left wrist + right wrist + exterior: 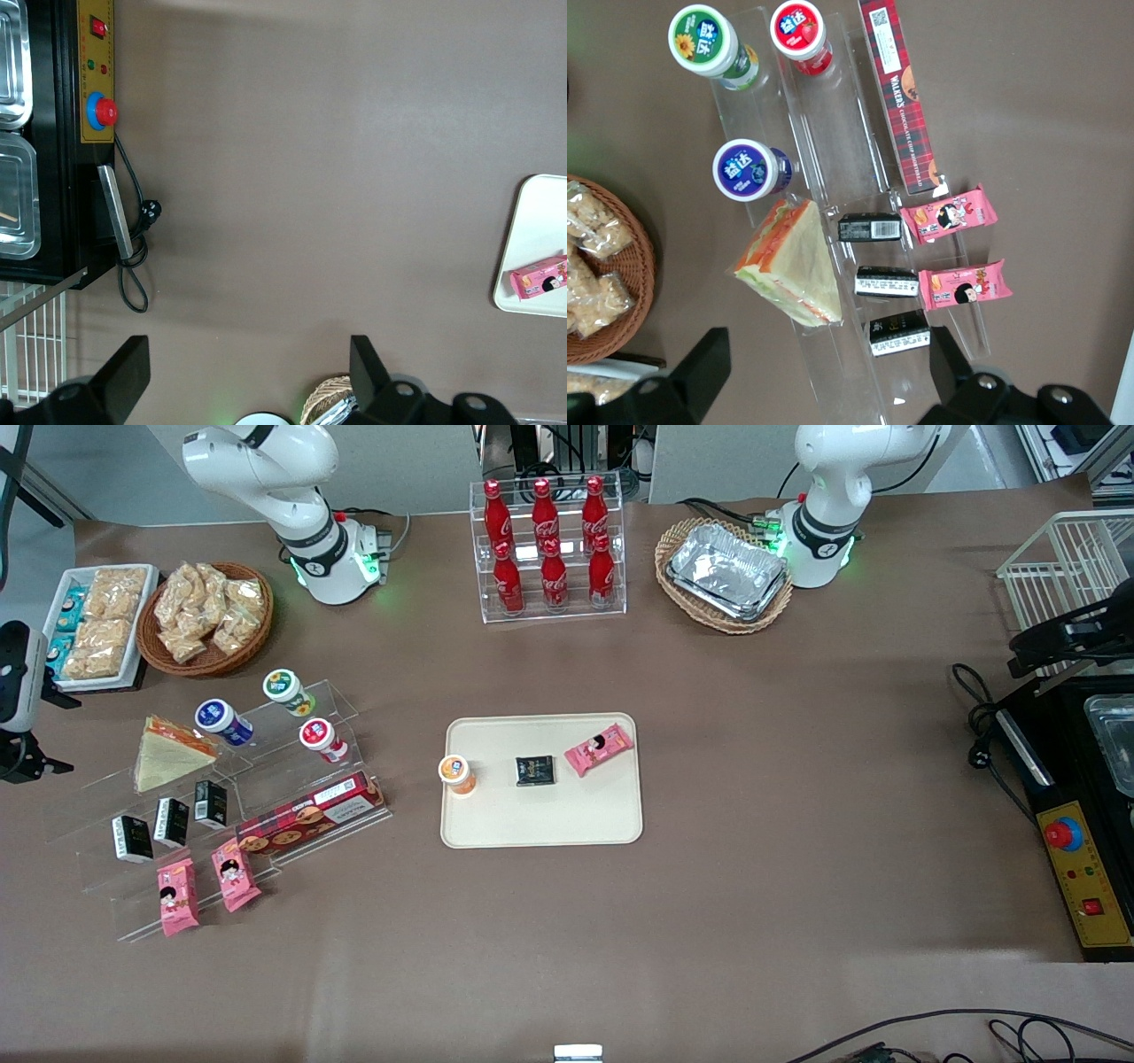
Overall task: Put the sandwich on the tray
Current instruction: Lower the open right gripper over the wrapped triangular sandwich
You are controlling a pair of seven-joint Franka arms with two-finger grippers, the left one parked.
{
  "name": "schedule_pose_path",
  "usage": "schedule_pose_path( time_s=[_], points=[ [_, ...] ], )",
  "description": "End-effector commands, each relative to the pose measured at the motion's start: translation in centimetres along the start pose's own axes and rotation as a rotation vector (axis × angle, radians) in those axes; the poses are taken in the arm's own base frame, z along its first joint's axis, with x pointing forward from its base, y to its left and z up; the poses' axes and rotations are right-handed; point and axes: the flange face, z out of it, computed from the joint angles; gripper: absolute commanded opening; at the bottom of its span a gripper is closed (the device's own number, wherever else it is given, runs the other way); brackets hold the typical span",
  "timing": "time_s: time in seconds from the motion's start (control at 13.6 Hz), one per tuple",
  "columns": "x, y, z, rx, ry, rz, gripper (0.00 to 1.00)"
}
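Note:
The sandwich (164,757), a cream wedge with orange filling along one edge, lies on the upper step of a clear stepped stand toward the working arm's end of the table. It also shows in the right wrist view (793,261). My gripper (824,372) hangs above the table at the stand's outer end, open and empty, its two dark fingers spread wide and clear of the sandwich. In the front view the gripper (25,764) shows at the picture's edge. The cream tray (540,828) lies mid-table, and its corner shows in the left wrist view (530,232).
The tray holds an orange cup (457,772), a black packet (535,771) and a pink packet (599,748). The stand (292,779) carries three cups, black packets (871,228), pink packets (948,215) and a tartan box (902,97). A snack basket (205,615) stands near the working arm's base.

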Motion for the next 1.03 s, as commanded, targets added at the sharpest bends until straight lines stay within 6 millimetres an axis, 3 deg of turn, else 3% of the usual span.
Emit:
schedule_pose_path(
  time_s=[0.0, 0.66, 0.96],
  points=[
    [-0.5, -2.6, 1.4, -0.035, 0.021, -0.034, 1.0],
    [-1.3, -7.2, 6.3, -0.102, 0.029, -0.075, 1.0],
    [-1.3, -7.9, 8.3, -0.099, 0.028, -0.078, 1.0]
  ],
)
